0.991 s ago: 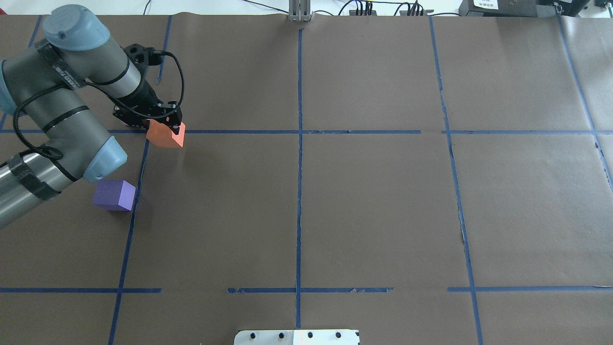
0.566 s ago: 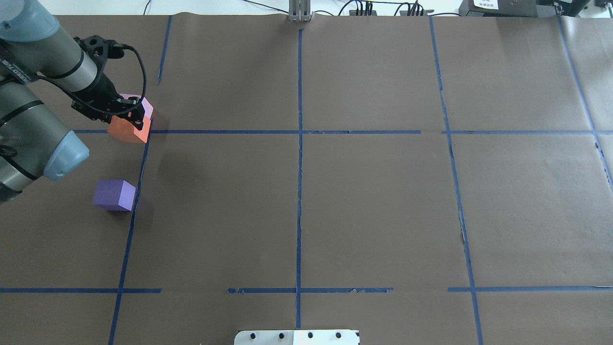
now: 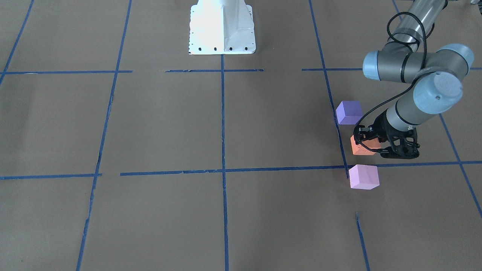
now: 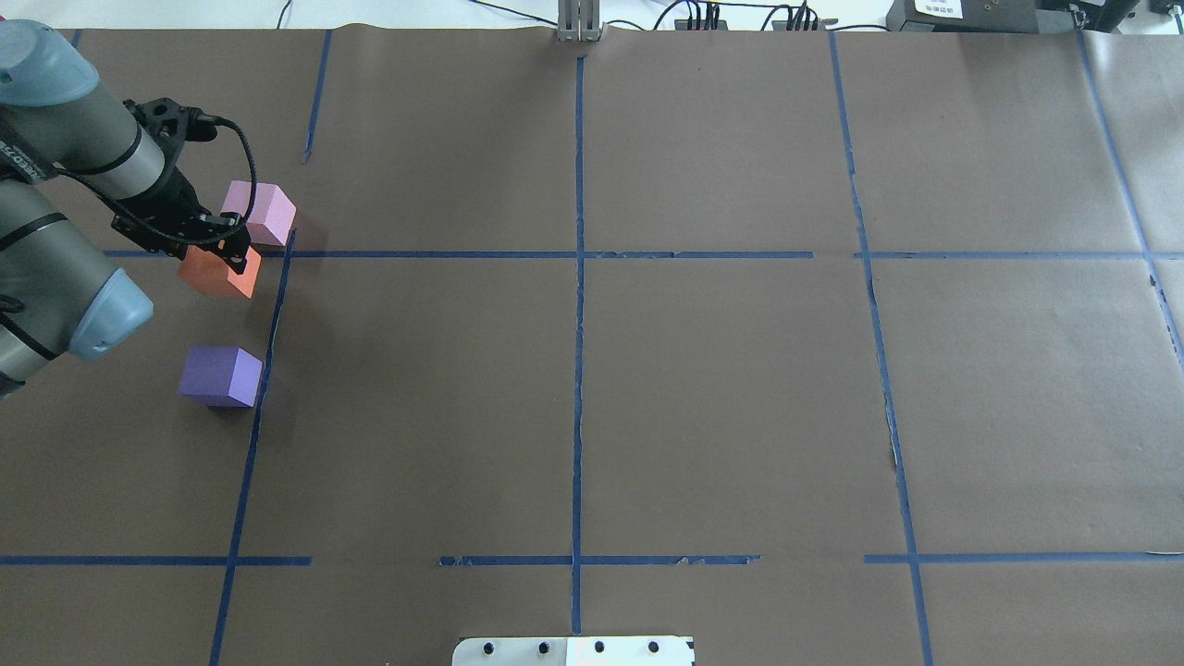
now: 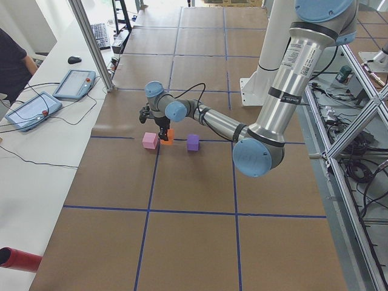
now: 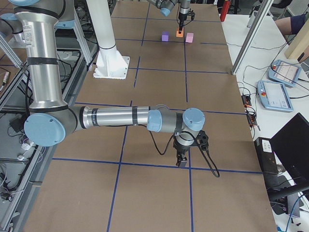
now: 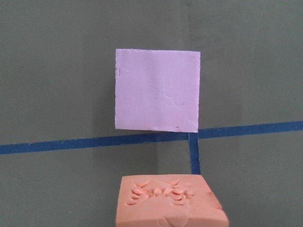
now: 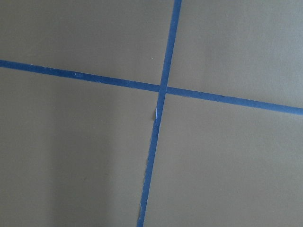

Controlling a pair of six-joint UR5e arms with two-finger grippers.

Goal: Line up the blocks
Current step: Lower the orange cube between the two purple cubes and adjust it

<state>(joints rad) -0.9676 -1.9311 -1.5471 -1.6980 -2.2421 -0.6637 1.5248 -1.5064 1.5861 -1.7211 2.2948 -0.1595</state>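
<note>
The orange foam cube with small dents (image 4: 219, 274) is matte, with sharp edges. In the left wrist view its top face (image 7: 161, 195) carries a cluster of crescent-shaped nicks, while the sides look smooth. The left gripper (image 4: 223, 252) is closed narrowly on this cube from above, its black fingers (image 3: 362, 137) pressed against opposite sides. The cube's underside is clear of the counter (image 4: 721, 388).

The cube is held above the robot's left side of the brown paper-covered counter, just beside a lengthwise blue tape line (image 4: 262, 370) and on the robot's side of a crosswise one. The pale pink-lilac foam cube (image 4: 262, 212) lies just past that crosswise line, near the orange one but apart from it. Its top (image 7: 157, 90) is a clean, nearly unmarked square. The blue-purple foam cube (image 4: 222, 376) stands closer to the robot, with a clear gap to the orange one. It is the same size as the other two and smooth-faced. In the front-facing view the three form a rough row along the tape: blue-purple (image 3: 349, 112), orange (image 3: 361, 147), pink (image 3: 363, 177).

The right gripper (image 6: 182, 159) hangs far off over a tape crossing on the robot's right. How its jaws stand cannot be told.
</note>
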